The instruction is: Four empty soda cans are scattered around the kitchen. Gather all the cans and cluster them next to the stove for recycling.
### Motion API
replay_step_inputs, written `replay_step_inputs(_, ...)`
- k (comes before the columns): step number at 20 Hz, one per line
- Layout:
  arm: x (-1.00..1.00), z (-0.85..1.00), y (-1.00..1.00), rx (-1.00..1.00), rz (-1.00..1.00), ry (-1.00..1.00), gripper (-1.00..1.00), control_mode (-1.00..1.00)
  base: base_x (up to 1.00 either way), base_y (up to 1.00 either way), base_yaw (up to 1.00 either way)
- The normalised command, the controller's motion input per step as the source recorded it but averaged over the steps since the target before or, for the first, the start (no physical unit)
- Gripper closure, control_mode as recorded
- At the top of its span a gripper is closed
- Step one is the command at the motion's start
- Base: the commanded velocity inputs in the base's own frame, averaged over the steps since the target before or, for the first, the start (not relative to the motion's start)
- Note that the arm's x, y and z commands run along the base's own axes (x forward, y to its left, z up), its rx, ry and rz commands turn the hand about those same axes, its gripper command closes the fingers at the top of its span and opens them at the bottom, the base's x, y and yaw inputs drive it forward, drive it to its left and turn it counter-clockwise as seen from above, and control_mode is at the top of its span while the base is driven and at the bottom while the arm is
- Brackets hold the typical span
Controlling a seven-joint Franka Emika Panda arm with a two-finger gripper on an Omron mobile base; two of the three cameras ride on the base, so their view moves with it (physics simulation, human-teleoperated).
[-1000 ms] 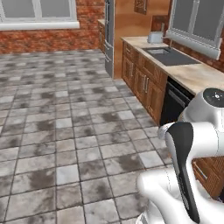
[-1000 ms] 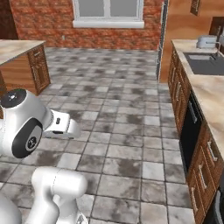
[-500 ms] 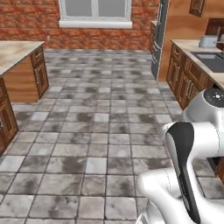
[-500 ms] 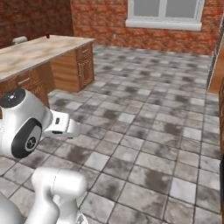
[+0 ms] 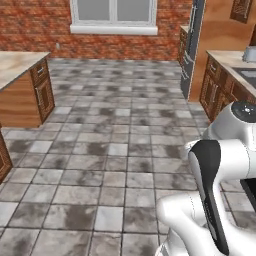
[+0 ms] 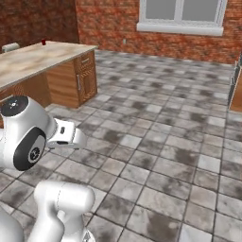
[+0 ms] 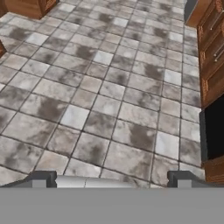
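Left base view: swung round from the sink side to face the window, with a wooden desk at the left edge. Right base view: same turn, bringing a long desk into the upper left, a small red soda can at its far end. Hand view: claw released, empty over floor tiles; likely driving toward that can

We see grey tile floor, a wooden island far left with a small red can, brick wall and window far.
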Motion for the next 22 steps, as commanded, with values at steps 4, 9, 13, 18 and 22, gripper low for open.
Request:
replay_step_inputs(4, 0.0, 0.0, 0.0, 0.0, 0.0, 0.0, -1.0, 1.0, 1.0, 0.0, 0.06)
replay_step_inputs(9, 0.0, 0.0, 0.0, 0.0, 0.0, 0.0, -1.0, 1.0, 1.0, 0.05, 0.06)
replay_step_inputs(13, 0.0, 0.0, 0.0, 0.0, 0.0, 0.0, -1.0, 1.0, 1.0, 0.08, 0.06)
replay_step_inputs(18, 0.0, 0.0, 0.0, 0.0, 0.0, 0.0, -1.0, 1.0, 1.0, 0.08, 0.05)
replay_step_inputs(22, 0.0, 0.0, 0.0, 0.0, 0.0, 0.0, -1.0, 1.0, 1.0, 0.08, 0.06)
